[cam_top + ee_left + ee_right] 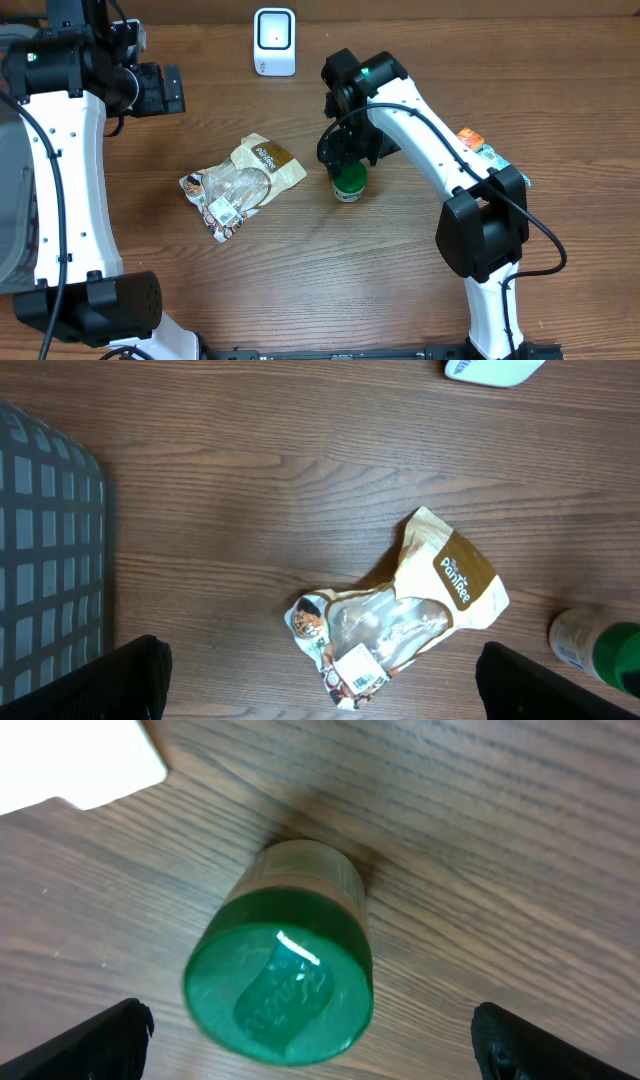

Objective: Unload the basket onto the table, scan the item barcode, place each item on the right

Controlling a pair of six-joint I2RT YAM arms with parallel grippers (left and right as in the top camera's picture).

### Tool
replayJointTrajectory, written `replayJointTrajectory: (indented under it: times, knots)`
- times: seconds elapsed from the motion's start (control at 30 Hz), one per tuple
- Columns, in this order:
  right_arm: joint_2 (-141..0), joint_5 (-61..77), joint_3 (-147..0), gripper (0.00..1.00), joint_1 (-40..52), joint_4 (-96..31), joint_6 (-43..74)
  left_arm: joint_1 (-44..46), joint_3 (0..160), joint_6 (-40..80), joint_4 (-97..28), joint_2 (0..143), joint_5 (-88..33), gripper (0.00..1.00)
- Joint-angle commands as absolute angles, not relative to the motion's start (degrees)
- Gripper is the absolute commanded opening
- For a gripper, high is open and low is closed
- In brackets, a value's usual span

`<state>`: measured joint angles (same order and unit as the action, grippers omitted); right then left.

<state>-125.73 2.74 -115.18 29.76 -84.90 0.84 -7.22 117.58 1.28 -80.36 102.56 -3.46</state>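
My table [300,270] is brown wood, the grain running from my left to my right, and it fills nearly all I see. At my far left sits a grey grid [50,560] with a rounded corner. The light is even, and shadows on the wood are soft and short

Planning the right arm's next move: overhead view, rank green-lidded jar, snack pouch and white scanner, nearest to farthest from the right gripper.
1. green-lidded jar, under the right gripper
2. snack pouch, on its left
3. white scanner, far edge
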Motion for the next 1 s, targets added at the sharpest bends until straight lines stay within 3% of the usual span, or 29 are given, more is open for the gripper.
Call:
replayJointTrajectory:
  times: [0.0,0.43,0.6,0.97]
  knots:
    - [-124.2,3.1,-113.1,1.0,29.9,-83.2,4.7,-7.1,117.5,0.4,-80.3,103.0,-3.9,1.0]
    - [-124.2,3.1,-105.6,0.93,29.9,-77.1,4.7,-7.1,117.5,0.4,-80.3,103.0,-3.9,1.0]
    - [-124.2,3.1,-105.4,0.74,29.9,-75.5,4.7,-7.1,117.5,0.3,-80.3,103.0,-3.9,1.0]
    - [-124.2,3.1,-103.1,0.72,29.9,-75.2,4.7,-7.1,117.5,0.4,-80.3,103.0,-3.9,1.0]
